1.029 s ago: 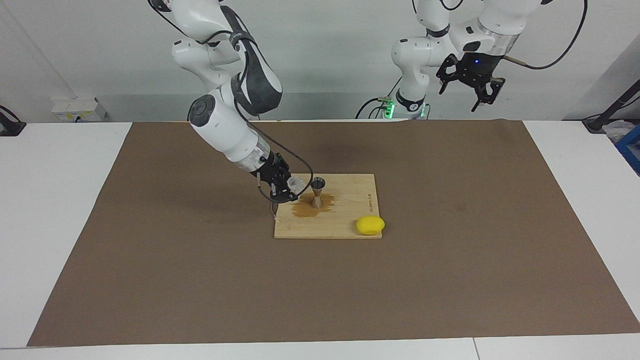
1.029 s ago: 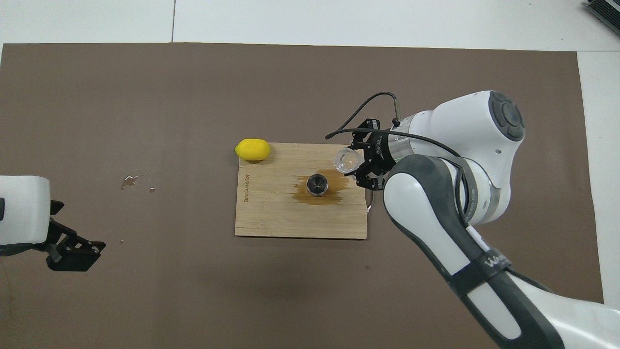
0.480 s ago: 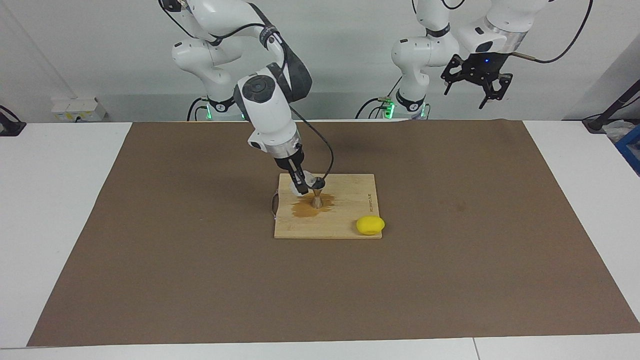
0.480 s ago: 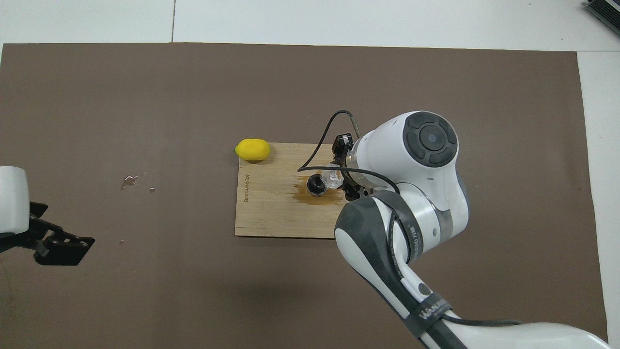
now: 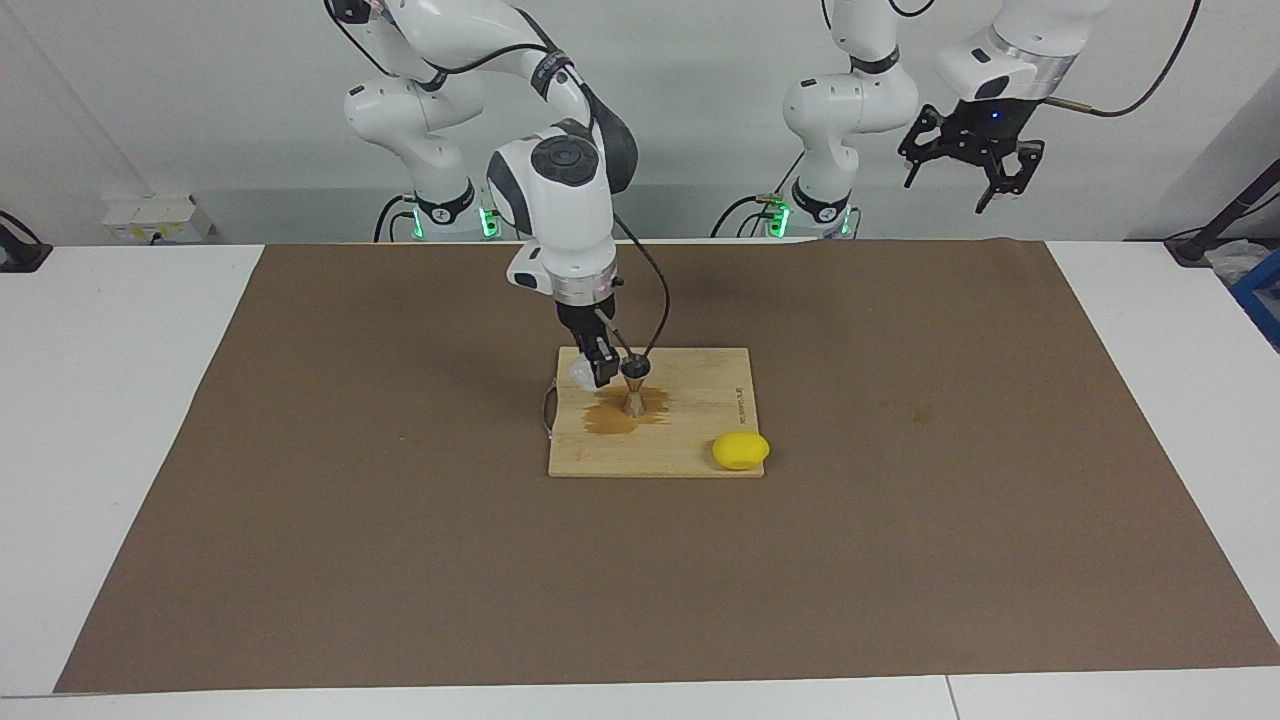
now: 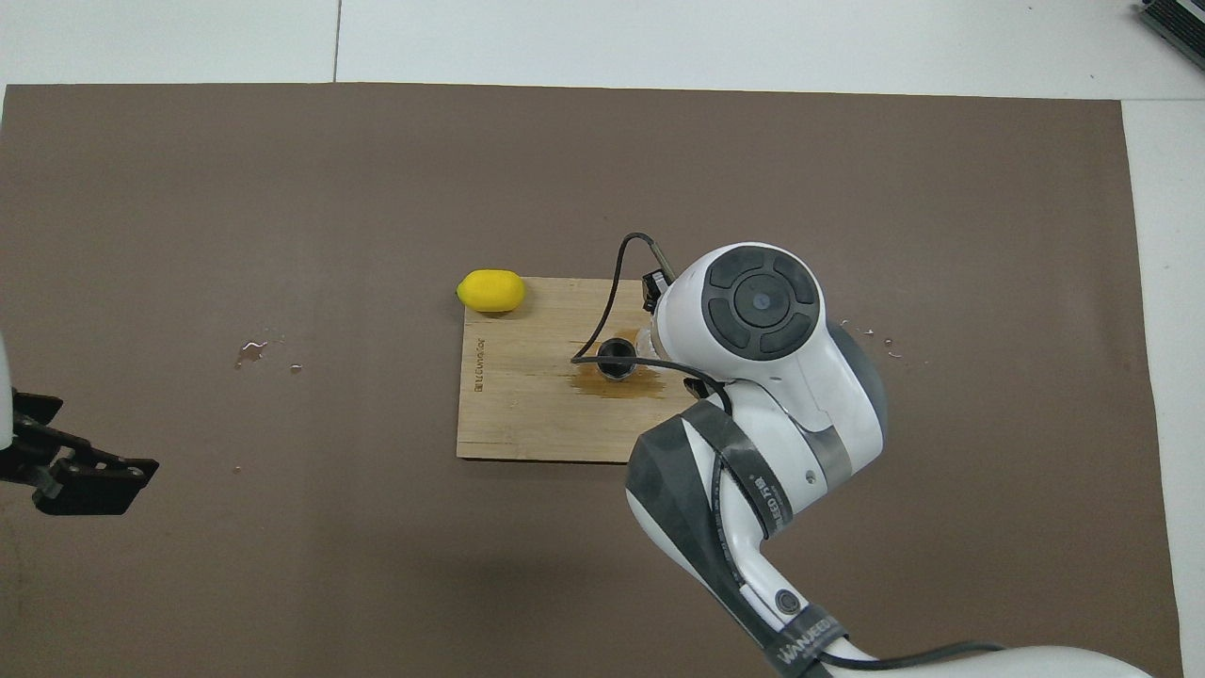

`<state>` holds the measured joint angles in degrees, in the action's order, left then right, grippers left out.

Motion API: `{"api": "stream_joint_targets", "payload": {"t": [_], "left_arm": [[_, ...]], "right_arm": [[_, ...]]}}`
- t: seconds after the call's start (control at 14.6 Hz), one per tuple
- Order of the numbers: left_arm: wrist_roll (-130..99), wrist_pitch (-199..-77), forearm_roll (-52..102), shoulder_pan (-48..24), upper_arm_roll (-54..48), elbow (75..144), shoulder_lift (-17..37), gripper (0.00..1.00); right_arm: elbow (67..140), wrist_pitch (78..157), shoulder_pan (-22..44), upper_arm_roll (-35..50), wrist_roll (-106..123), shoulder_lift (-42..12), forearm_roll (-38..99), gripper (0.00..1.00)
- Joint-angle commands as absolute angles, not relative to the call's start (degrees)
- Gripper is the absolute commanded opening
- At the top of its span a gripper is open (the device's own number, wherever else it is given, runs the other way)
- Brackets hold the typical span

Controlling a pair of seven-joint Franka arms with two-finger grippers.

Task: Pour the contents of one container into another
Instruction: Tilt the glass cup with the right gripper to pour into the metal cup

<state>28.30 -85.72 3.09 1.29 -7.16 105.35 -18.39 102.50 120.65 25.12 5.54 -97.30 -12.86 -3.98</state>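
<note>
Listing in the order of the facing view, from the right arm's end of the tabletop (image 5: 130, 420) to the left arm's. Brown mat (image 5: 400, 560): covers most of the tabletop. Right gripper (image 5: 600, 368): low over the wooden board (image 5: 690, 440), jaws clenched on the clear cup (image 5: 580, 374), which is tipped beside the jigger's mouth. Jigger (image 5: 634, 385): silvery, hourglass-shaped, upright on the board inside a brown wet stain (image 5: 612, 416). Lemon (image 5: 740, 451): yellow, touching the board's corner farther from the robots, toward the left arm's end. Left gripper (image 5: 972, 160): waiting high in the air at the left arm's end, jaws released, holding nothing. Small droplets (image 6: 254, 350): on the mat toward the left arm's end.
</note>
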Motion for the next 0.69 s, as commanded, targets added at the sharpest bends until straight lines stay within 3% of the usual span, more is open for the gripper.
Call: {"api": "stream_joint_targets", "payload": {"t": [0.0, 0.21, 0.62], "left_arm": [[27.7, -85.3, 2.0, 1.8, -7.1, 105.6, -19.3, 1.0], [24.5, -86.4, 2.0, 4.8, -7.1, 105.6, -19.6, 1.0], [20.0, -87.6, 2.0, 4.0, -6.6, 106.0, -19.0, 1.0]], "right_arm": [[100.5, 119.0, 25.4, 5.8, -98.3, -12.8, -7.3, 0.0], [100.2, 118.7, 26.9, 5.7, -98.4, -12.9, -10.1, 0.0], [100.2, 117.7, 30.1, 5.7, -98.8, -12.9, -16.2, 0.0]]}}
